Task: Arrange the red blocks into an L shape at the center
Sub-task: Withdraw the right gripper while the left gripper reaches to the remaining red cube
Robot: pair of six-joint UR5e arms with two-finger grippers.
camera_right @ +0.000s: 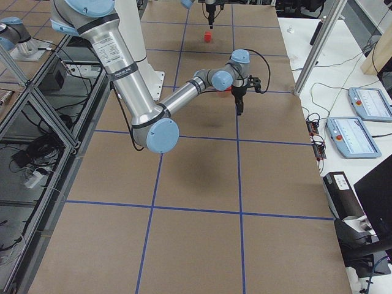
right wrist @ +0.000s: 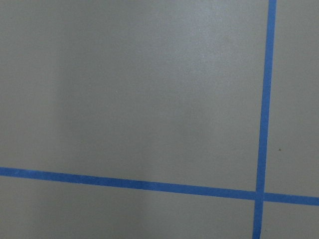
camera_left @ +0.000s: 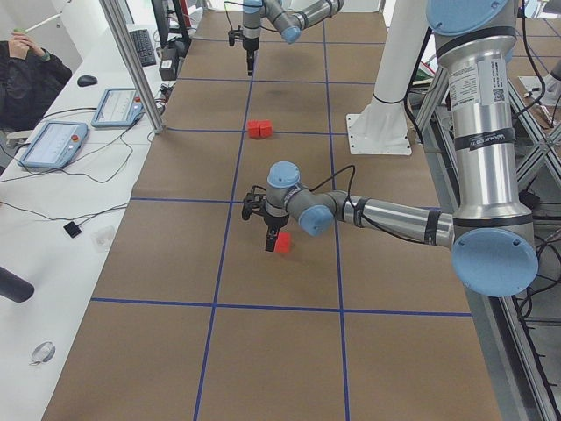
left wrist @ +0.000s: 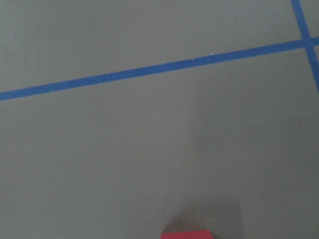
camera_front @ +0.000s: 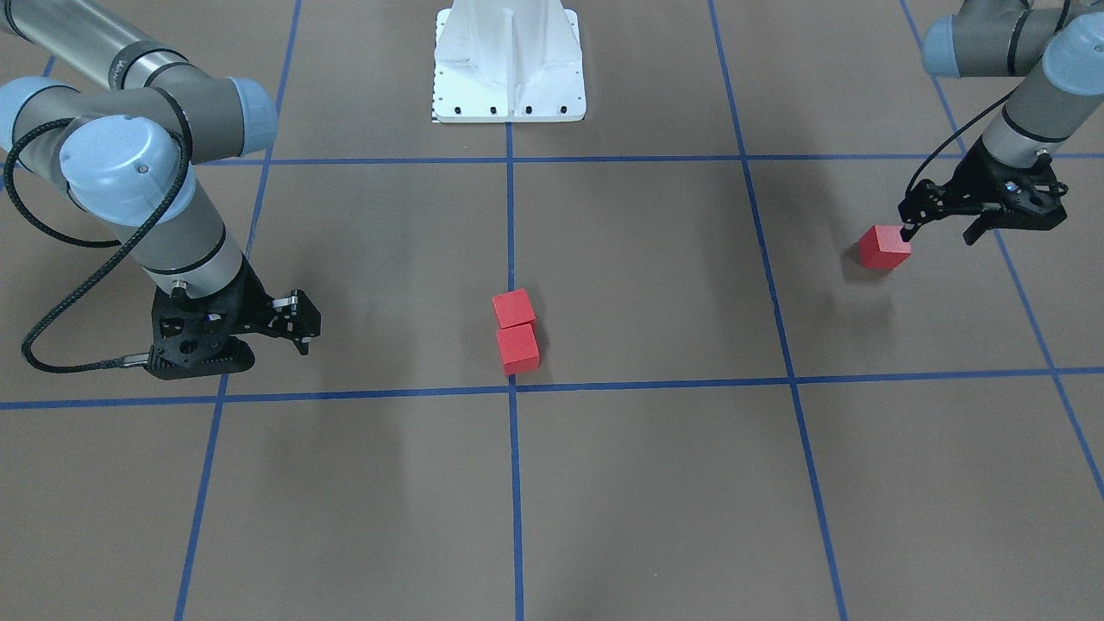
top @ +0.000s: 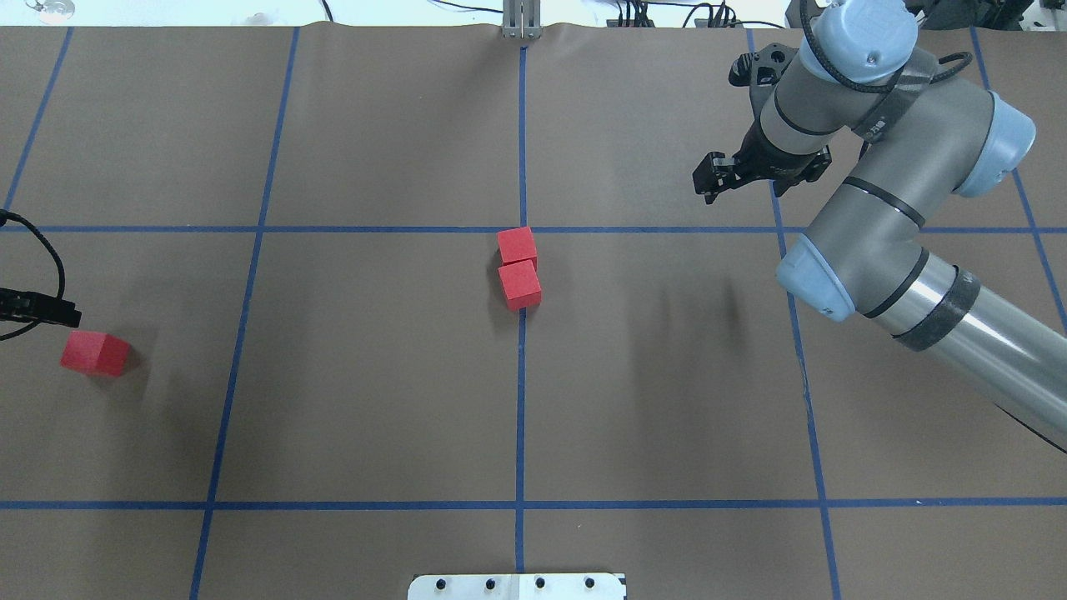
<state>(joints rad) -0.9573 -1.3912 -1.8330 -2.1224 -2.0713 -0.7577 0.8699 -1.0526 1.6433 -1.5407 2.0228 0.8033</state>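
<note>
Two red blocks (camera_front: 516, 332) sit touching at frame centre by the tape crossing (camera_front: 512, 388), while the left gripper (camera_front: 940, 228) hovers beside the stray third cube (camera_front: 883, 247) at right, likely to fetch it; right gripper (camera_front: 297, 332), apparently open, idles left.

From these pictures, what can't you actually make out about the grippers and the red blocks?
- Left gripper: its fingers are too small to judge open or shut in the front-facing view, and the overhead view's edge cuts it off.
- Lone red block: the left wrist view's bottom edge crops it.
- Right gripper: its dark body hides the finger gap.
</note>
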